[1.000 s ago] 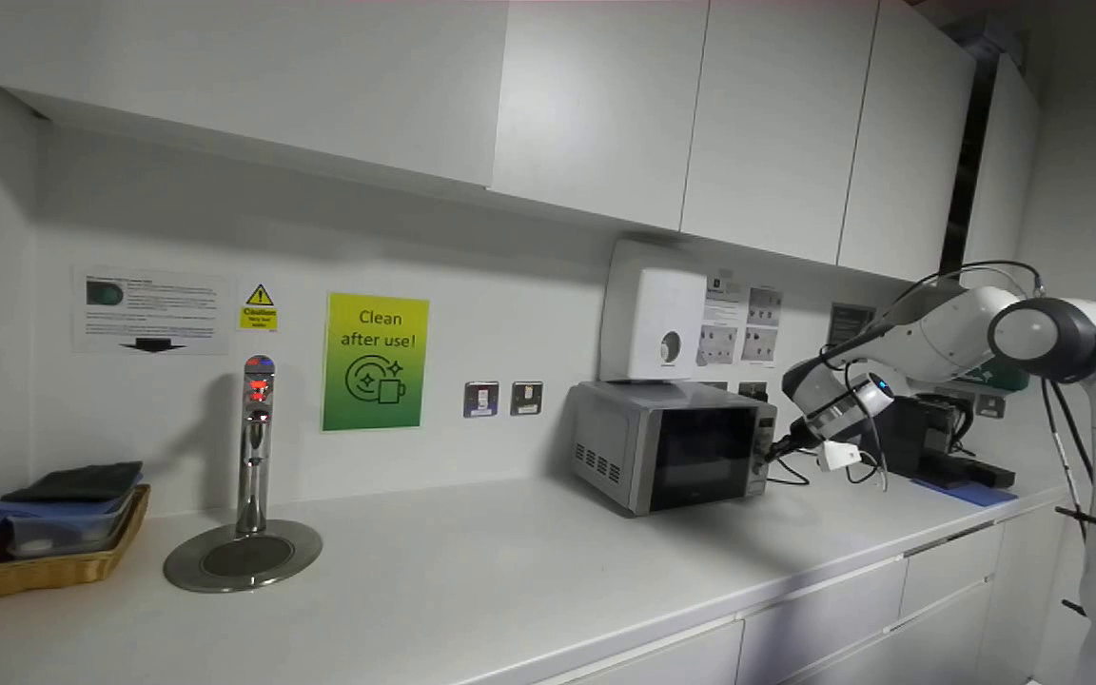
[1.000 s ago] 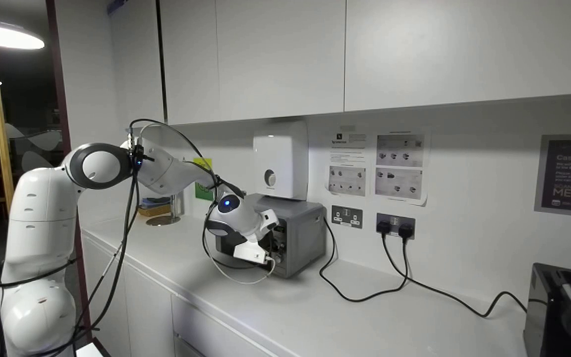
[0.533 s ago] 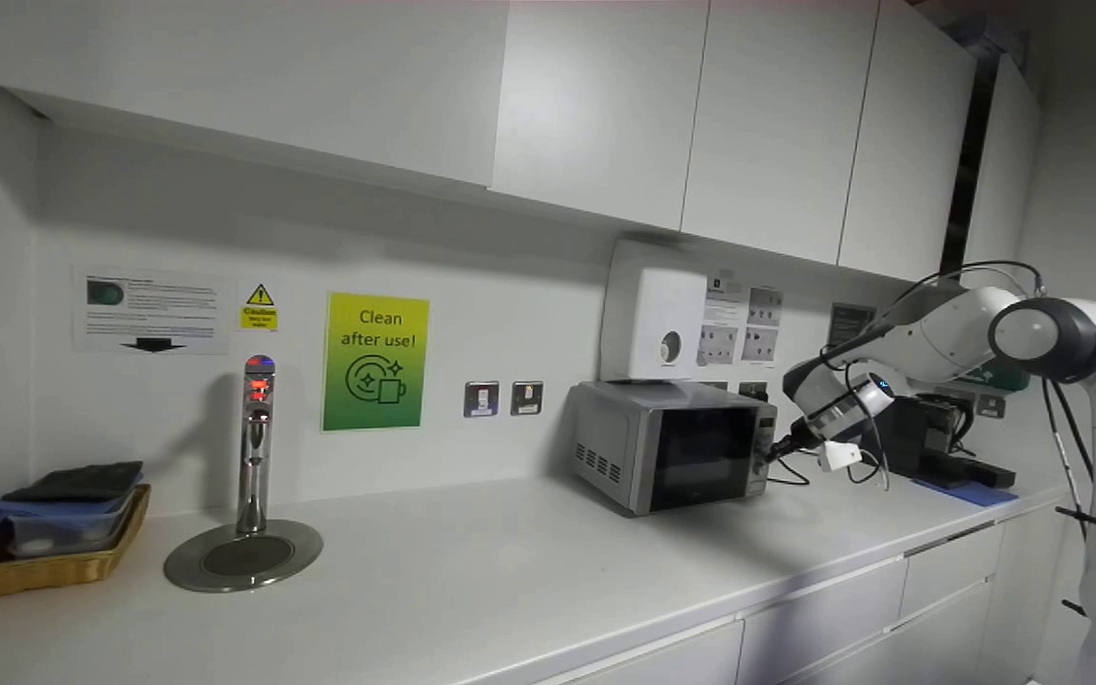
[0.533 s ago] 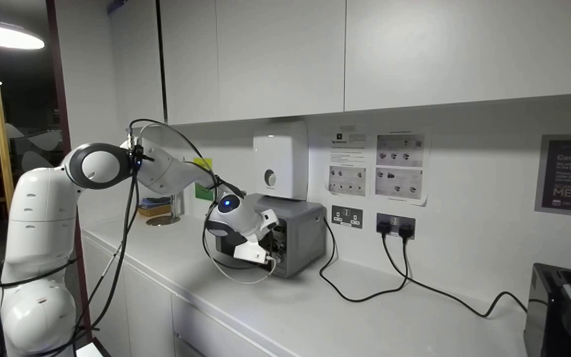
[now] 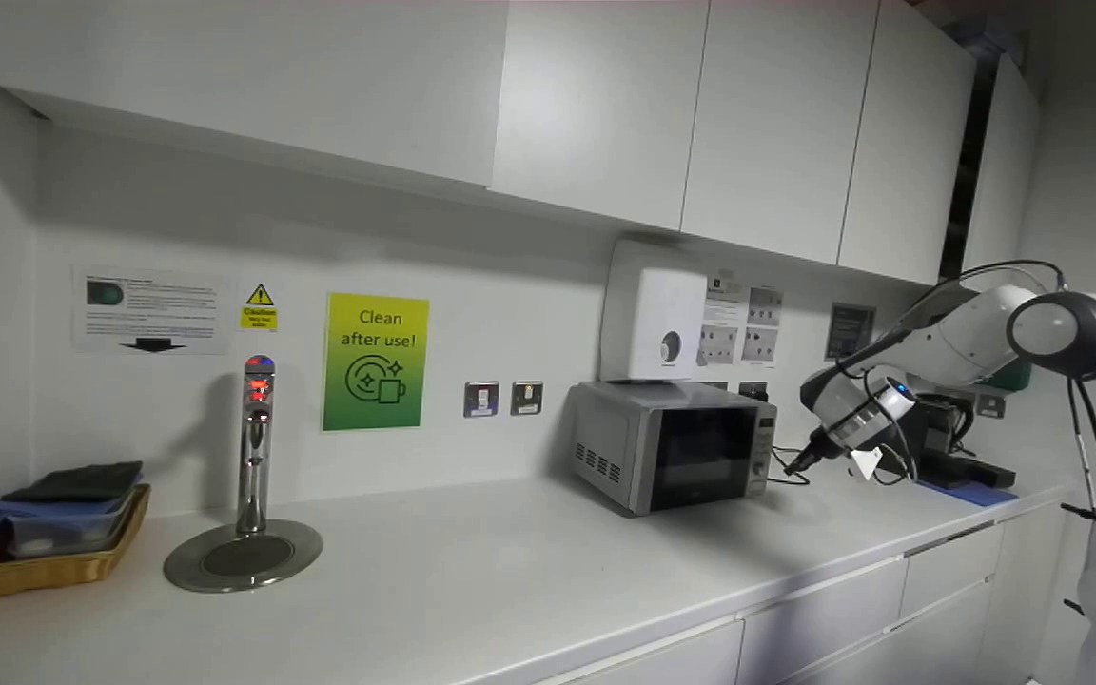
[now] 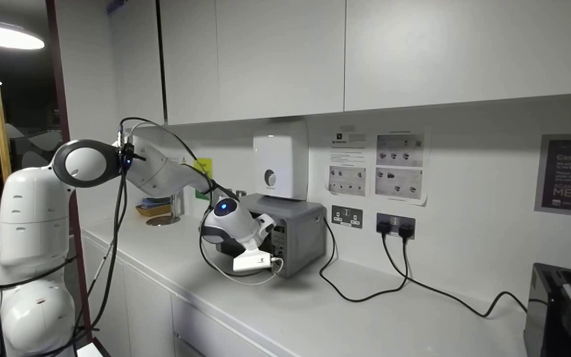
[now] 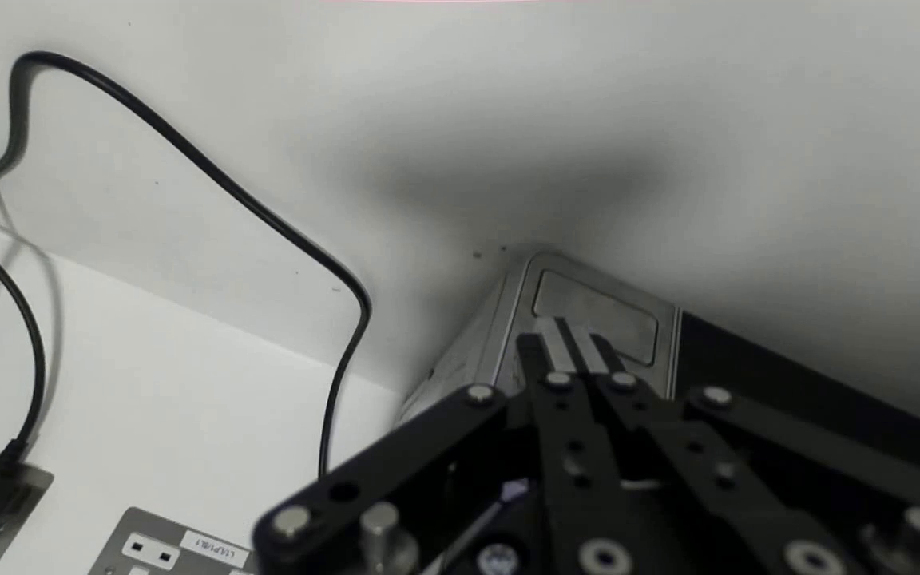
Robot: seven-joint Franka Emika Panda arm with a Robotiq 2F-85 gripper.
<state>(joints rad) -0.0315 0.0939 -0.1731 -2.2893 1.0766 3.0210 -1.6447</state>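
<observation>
A grey microwave (image 5: 700, 461) with a dark glass door stands on the counter, its door shut. It also shows in an exterior view (image 6: 305, 238). My gripper (image 5: 793, 468) points down toward the lower control-panel side, a little apart from the microwave front. In the wrist view my gripper (image 7: 567, 322) has its two fingers together with nothing seen between them. Beyond the fingertips is the panel's wide rectangular button (image 7: 600, 307), partly covered by them. The knob and keys above it are hidden behind the gripper in the wrist view. The fingertips are hidden in an exterior view behind the wrist.
A black power cable (image 7: 212, 168) runs over the counter beside the microwave to wall sockets (image 6: 395, 226). A white dispenser (image 5: 653, 314) hangs above the microwave. A black coffee machine (image 6: 563, 307), a chrome tap (image 5: 255, 457) and a wicker basket (image 5: 53, 566) stand farther along. Cabinets (image 5: 596, 114) hang overhead.
The arm has drawn back from the microwave's control panel, and the gripper has moved away and slightly lower. The panel's knob now shows. The microwave has not moved.
</observation>
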